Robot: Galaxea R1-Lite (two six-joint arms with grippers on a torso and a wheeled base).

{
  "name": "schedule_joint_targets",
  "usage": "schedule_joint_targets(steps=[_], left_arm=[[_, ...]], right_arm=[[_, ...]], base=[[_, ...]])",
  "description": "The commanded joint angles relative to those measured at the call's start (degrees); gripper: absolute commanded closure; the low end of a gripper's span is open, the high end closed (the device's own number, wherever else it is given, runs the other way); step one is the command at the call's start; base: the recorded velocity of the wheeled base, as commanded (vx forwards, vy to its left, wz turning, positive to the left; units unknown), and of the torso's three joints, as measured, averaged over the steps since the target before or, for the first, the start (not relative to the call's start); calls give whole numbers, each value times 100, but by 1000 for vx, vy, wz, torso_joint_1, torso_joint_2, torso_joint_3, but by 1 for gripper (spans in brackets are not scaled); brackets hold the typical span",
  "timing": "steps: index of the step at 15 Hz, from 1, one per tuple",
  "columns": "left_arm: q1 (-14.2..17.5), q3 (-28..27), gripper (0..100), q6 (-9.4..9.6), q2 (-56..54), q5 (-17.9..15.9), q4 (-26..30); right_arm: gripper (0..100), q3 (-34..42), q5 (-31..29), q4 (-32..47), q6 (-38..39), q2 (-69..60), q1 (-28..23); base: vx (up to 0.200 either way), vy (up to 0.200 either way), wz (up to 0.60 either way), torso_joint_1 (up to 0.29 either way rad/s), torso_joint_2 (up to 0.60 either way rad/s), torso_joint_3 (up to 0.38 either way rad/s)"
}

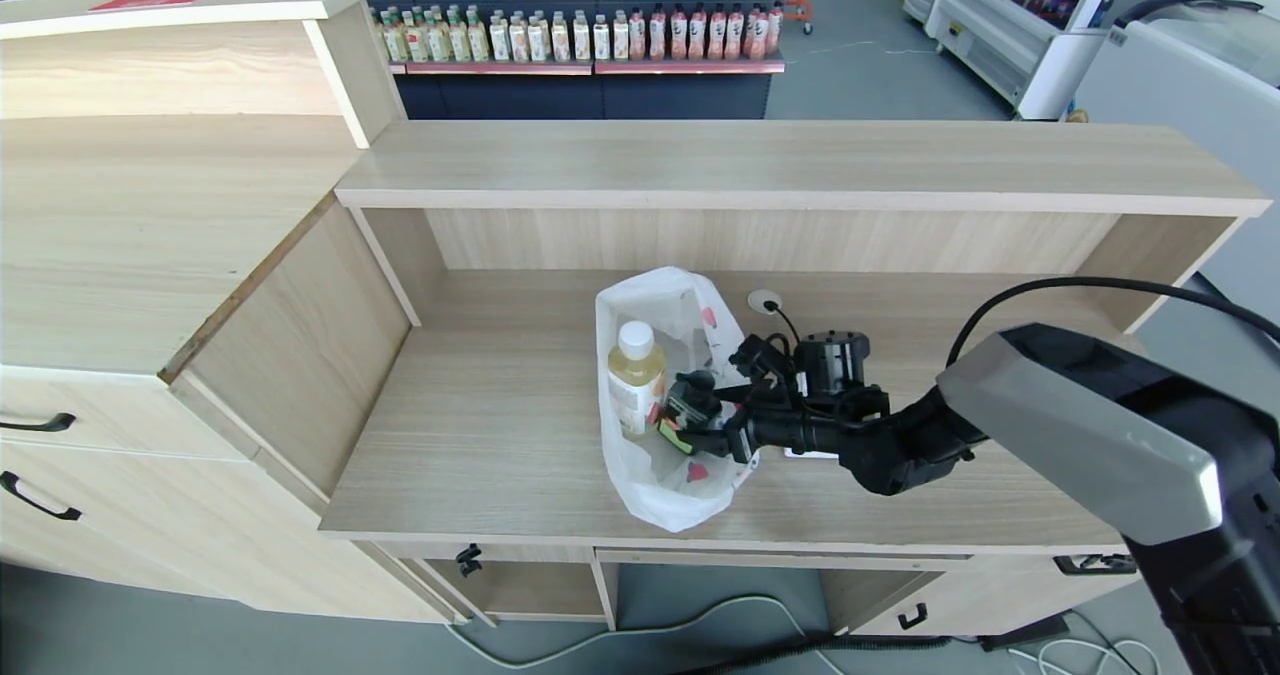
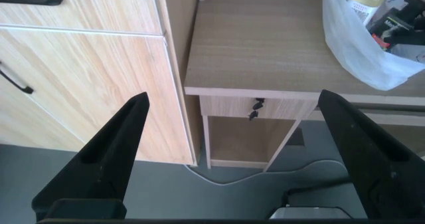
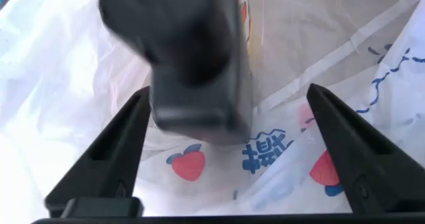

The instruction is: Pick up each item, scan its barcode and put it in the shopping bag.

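Looks like bagging step: right claw point(image 3: 227, 96) spread wide, dark item point(image 3: 189, 48) loose inside bag point(image 1: 650, 495). Left claw point(image 2: 234, 98) released too. Next, back out without snagging it.

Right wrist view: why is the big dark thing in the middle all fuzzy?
Right wrist view: the dark thing sits close to the camera, between the fingers of the open right hand, so it smears; whether from closeness or motion, I cannot tell. The shopping bag behind it, with red prints, reads clearer. Head view: the bottle in the bag looks crisp.
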Motion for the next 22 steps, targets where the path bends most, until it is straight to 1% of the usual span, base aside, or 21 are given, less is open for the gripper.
schedule_joint_targets(steps=[1, 4, 6, 10, 11, 13, 14, 15, 16, 17, 18, 19, 20, 21, 22], left_arm=[[0, 1, 0, -1, -2, 2, -1], [9, 1, 0, -1, -2, 2, -1], [0, 1, 0, -1, -2, 2, -1], [0, 1, 0, -1, -2, 2, -1], [9, 1, 0, -1, -2, 2, -1], [9, 1, 0, -1, -2, 2, -1], [0, 1, 0, -1, -2, 2, -1], [0, 1, 0, -1, -2, 2, -1], [0, 1, 0, -1, -2, 2, -1], [9, 1, 0, -1, -2, 2, -1], [0, 1, 0, -1, -2, 2, -1], [9, 1, 0, -1, -2, 2, -1], [0, 1, 0, -1, -2, 2, -1], [0, 1, 0, -1, -2, 2, -1], [0, 1, 0, -1, -2, 2, -1]], right_arm=[[0, 53, 23, 0, 158, -230, -40], [0, 124, 50, -9, 764, -775, -163], [0, 326, 67, -9, 931, -1268, -330], [0, 1618, 111, 17, 1212, -3166, -1007], [0, 2330, 94, 246, 1203, -4309, -1438], [0, 3349, -3, 1327, 1089, -6005, -2220], [0, 3622, -29, 1485, 1098, -6356, -2387], [0, 4712, -47, 1573, 1098, -7376, -2914], [0, 5362, -65, 1573, 1107, -7912, -3231], [0, 6030, -232, 1591, 1124, -8404, -3494], [0, 6610, -671, 1591, 1124, -8896, -3363], [0, 7111, -1269, 1591, 1142, -9459, -2897], [0, 7550, -1910, 1661, 1151, -10136, -2220], [0, 7788, -2262, 1810, 1142, -10645, -1992], [0, 7814, -2297, 2294, 1107, -11393, -1992]], base=[[0, 0, 0, 0, 0, 0], [0, 0, 0, 0, 0, 0], [0, 0, 0, 0, 0, 0], [0, 0, 0, 0, 0, 0], [0, 0, 0, 0, 0, 0], [0, 0, 0, 0, 0, 0], [0, 0, 0, 0, 0, 0], [0, 0, 0, 0, 0, 0], [0, 0, 0, 0, 0, 0], [0, 0, 0, 0, 0, 0], [0, 0, 0, 0, 0, 0], [0, 0, 0, 0, 0, 0], [0, 0, 0, 0, 0, 0], [0, 0, 0, 0, 0, 0], [0, 0, 0, 0, 0, 0]])
